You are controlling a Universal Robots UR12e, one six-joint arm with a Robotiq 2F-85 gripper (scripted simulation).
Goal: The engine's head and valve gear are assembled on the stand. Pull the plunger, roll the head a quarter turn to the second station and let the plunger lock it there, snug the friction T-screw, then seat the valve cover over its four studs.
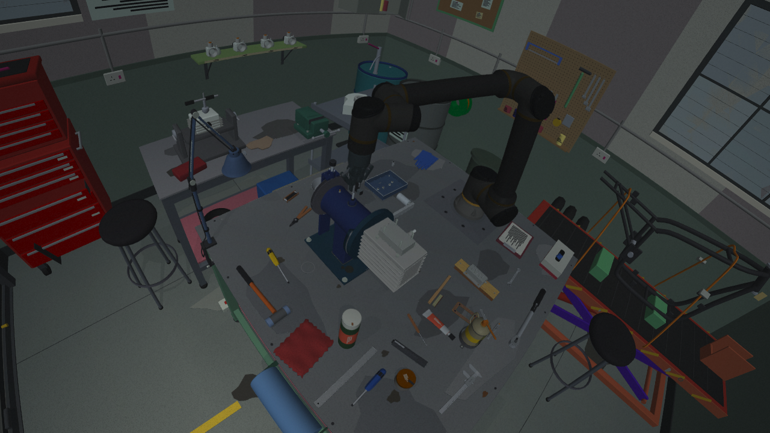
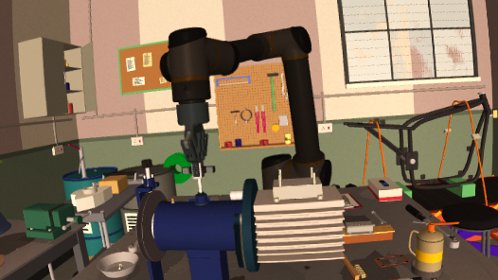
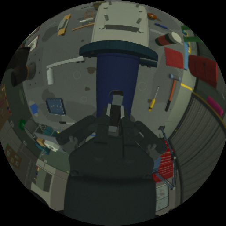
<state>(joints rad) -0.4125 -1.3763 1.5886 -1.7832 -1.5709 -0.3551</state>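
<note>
The finned white engine head [image 1: 390,253] [image 2: 297,222] [image 3: 120,23] sits on the front of the stand's blue barrel [image 1: 342,207] [image 2: 194,224] [image 3: 117,74], its studded face turned upward. The friction T-screw [image 2: 199,171] [image 3: 115,110] stands upright on top of the barrel near its rear disc. My gripper [image 1: 355,180] [image 2: 198,163] [image 3: 114,119] reaches straight down from above, and its fingers are closed on the T-screw's crossbar. The plunger is not clear in these views.
Behind the stand lie a blue parts tray [image 1: 386,184] [image 3: 55,106] and a second bench with a green vise [image 1: 311,121]. A white crank handle [image 1: 405,200] juts from the stand toward the arm's base. Hammer [image 1: 261,296], screwdriver [image 1: 277,263] and other hand tools are scattered in front.
</note>
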